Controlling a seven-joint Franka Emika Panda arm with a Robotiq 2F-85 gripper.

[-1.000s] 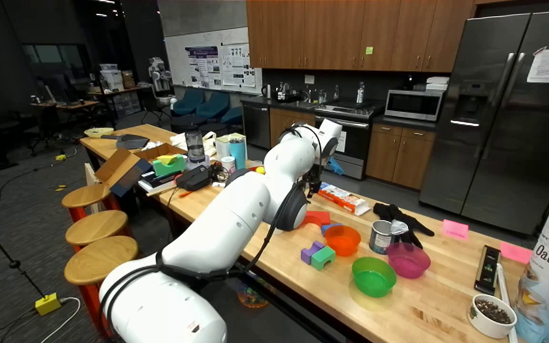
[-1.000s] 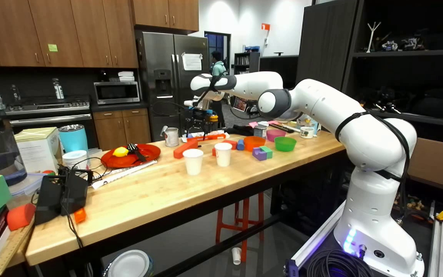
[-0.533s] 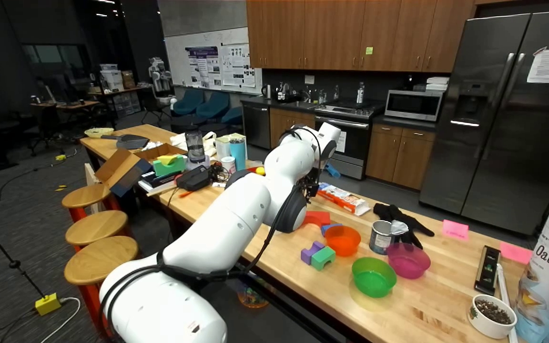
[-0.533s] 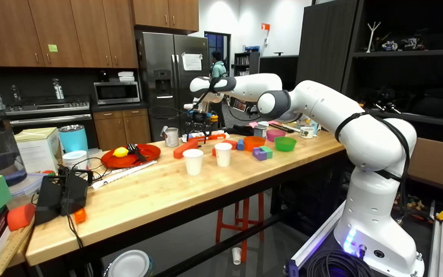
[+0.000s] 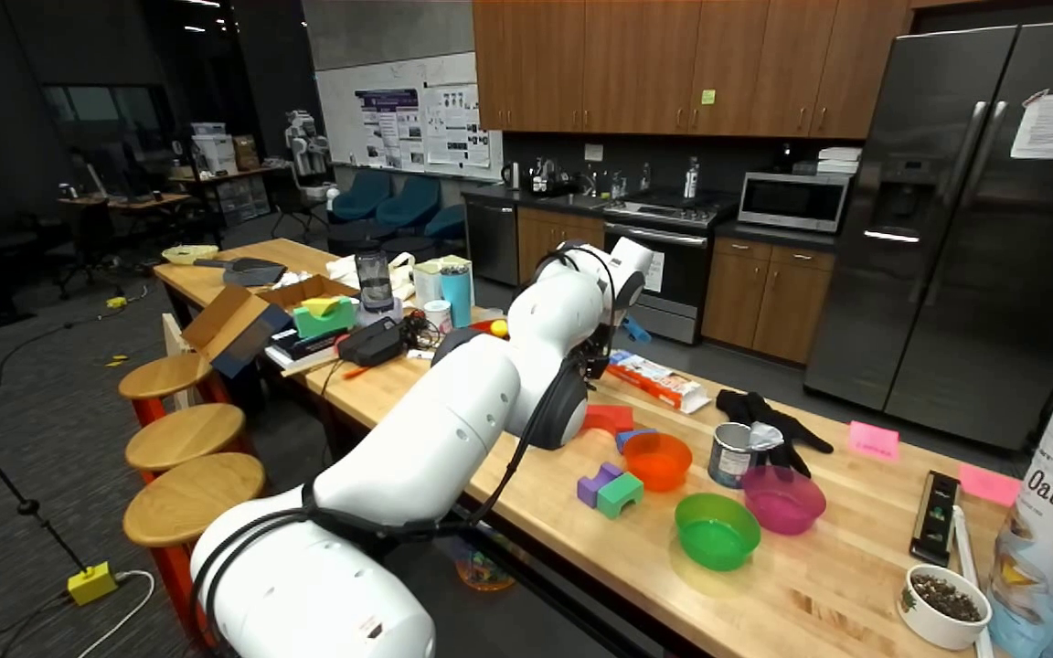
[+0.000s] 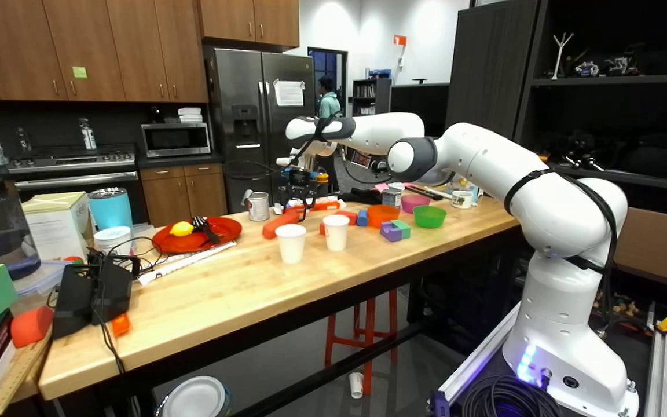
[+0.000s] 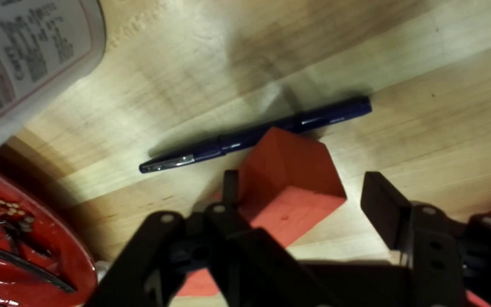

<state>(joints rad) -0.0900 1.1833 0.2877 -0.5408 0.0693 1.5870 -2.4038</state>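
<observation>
Your gripper is released, its jaws well parted low over the table, with the end of a red block between them in the wrist view. You have bare space between that block and the jaw on the view's right; the jaw on its left is right beside the block, and you cannot tell whether they touch. The block's end hides part of a blue pen lying aslant on the table. In the wrist view's top left corner you have a can, and below it a red plate. An exterior view shows you a lemon on the plate and two cups standing near the block. In both exterior views you see an orange bowl, a green bowl and a pink bowl grouped farther along the table.
</observation>
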